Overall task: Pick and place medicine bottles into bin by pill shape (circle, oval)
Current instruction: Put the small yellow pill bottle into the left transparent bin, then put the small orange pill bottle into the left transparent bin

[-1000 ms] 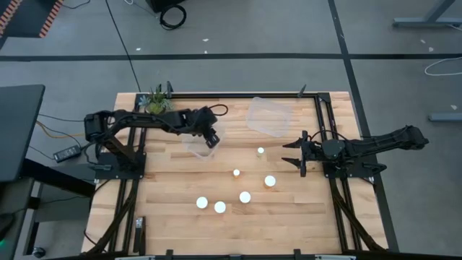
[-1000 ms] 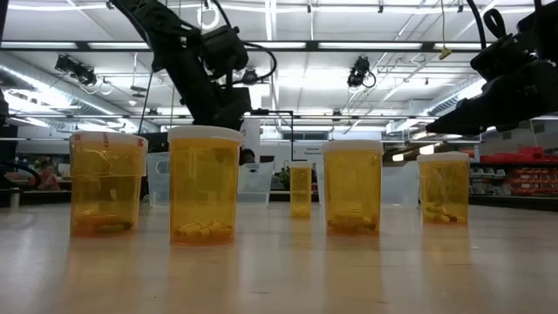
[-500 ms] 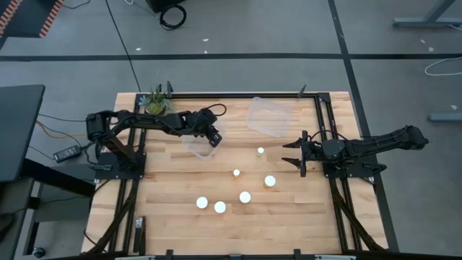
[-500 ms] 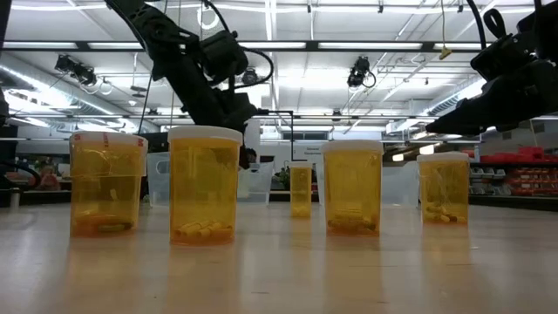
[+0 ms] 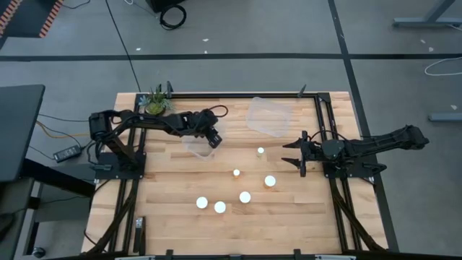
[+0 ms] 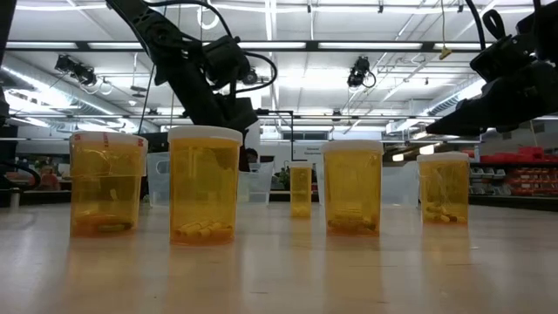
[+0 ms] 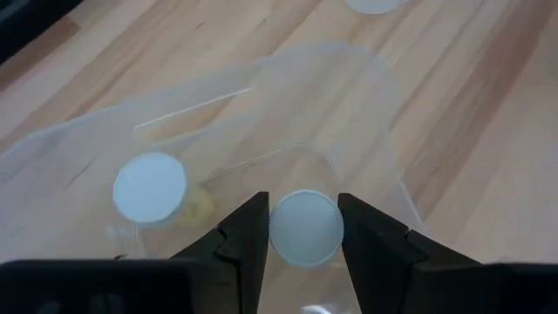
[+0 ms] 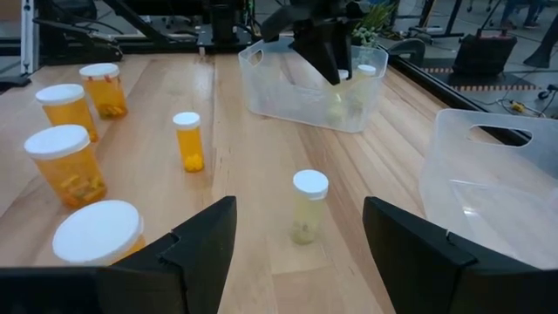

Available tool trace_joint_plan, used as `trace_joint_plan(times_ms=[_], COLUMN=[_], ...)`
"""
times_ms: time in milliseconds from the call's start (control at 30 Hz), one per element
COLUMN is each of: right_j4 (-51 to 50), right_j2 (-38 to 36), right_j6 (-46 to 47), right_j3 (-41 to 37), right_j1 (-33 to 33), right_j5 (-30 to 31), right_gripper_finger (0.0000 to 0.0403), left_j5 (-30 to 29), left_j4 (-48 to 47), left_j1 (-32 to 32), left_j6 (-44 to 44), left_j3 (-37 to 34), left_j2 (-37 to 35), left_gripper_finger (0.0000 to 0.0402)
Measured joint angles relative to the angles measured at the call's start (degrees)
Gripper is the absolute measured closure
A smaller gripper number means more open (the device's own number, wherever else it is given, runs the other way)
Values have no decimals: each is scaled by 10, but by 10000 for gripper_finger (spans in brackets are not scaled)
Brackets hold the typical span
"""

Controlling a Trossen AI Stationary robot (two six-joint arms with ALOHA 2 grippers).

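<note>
My left gripper (image 5: pixel 211 136) hangs over the nearer clear bin (image 5: pixel 195 148), shut on a white-capped medicine bottle (image 7: pixel 305 228). A second bottle (image 7: pixel 150 187) lies inside that bin. Several more bottles with white caps and amber or clear bodies stand upright on the wooden table, among them one (image 5: pixel 260 151) just ahead of my right gripper (image 5: pixel 292 153) and a cluster nearer the front (image 5: pixel 219 207). My right gripper is open and empty at the table's right side; its wrist view shows the nearest bottle (image 8: pixel 309 208) beyond its fingers. My left gripper pinches the bottle's round white cap (image 7: pixel 281 234) by its sides between the two fingers. The fingers come from above, pointing down. The bottle stands upright under them inside the bin, its body hidden by the cap. I cannot tell whether its base touches the bin floor.
A second clear bin (image 5: pixel 268 115) sits at the far middle of the table. A green potted plant (image 5: pixel 155 101) stands at the far left corner. Black frame rails (image 5: pixel 321 123) run along the table's sides. Bare wood lies between the bins and the bottles.
My left gripper has come down a little over the nearer bin, still shut on the bottle.
</note>
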Motion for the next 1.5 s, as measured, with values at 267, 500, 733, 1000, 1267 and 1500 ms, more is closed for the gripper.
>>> trace_joint_plan(times_ms=[267,500,733,1000,1267,1500], right_j4=[0,0,0,0,0,0], right_j2=[0,0,0,0,0,0], right_j6=[0,0,0,0,0,0], right_j3=[0,0,0,0,0,0], right_j1=[0,0,0,0,0,0], right_j5=[0,0,0,0,0,0], right_gripper_finger=[146,146,146,146,146,146], left_j5=[6,6,6,3,14,30], left_j4=[0,0,0,0,3,6], left_j1=[-2,-2,-2,-2,-27,-75], left_j6=[15,18,30,65,79,24], left_j3=[0,0,1,36,70,73], left_j2=[0,0,0,0,0,9], left_gripper_finger=[255,222,205,195,187,198])
